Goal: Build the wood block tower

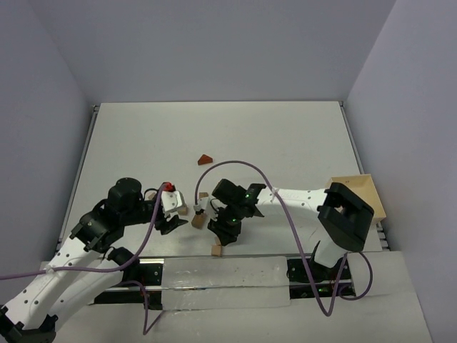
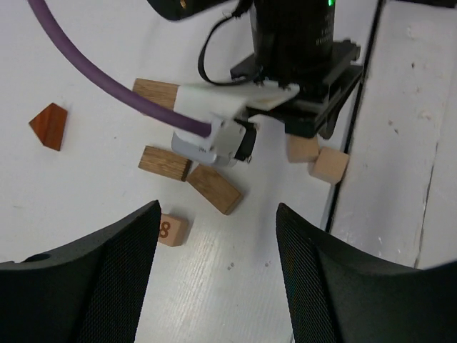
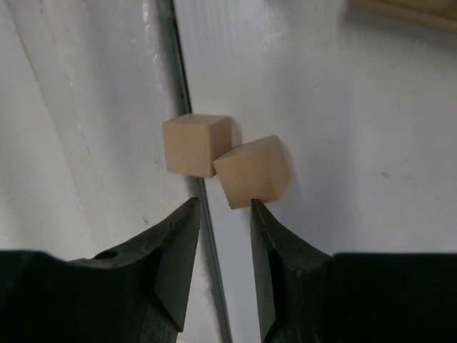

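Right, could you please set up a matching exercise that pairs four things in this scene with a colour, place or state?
Things:
1. wedge block
2. tray
3. left claw
4. two pale cubes

Descriptions:
A. open, empty
B. touching, just ahead of the right claw
C. reddish-brown
D. at the right edge of the table

Pairs: 1-C, 2-D, 3-A, 4-B

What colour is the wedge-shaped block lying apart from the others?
The wedge block is reddish-brown; the left wrist view shows it best.
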### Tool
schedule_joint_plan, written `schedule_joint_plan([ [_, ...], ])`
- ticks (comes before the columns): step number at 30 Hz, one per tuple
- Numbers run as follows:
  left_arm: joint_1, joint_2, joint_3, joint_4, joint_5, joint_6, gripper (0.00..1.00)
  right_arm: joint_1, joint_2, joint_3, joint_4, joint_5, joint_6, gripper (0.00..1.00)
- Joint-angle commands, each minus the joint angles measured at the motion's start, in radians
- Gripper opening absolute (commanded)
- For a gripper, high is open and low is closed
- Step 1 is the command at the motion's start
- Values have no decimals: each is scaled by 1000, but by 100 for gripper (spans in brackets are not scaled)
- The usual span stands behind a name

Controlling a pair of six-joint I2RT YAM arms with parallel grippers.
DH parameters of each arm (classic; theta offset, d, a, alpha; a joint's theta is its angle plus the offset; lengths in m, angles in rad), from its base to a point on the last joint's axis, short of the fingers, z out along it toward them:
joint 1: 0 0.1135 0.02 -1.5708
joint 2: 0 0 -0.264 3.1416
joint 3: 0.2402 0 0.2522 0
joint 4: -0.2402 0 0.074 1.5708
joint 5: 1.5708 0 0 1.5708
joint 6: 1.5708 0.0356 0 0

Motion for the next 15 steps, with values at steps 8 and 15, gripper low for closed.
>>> schedule_joint_plan([
  [8,56,-35,58,117,-105,-112,74,6,105,125,-14,112,17,37],
  [15,64,-54,45,121,-122,-105,75,17,73,116,-39,64,0,29],
])
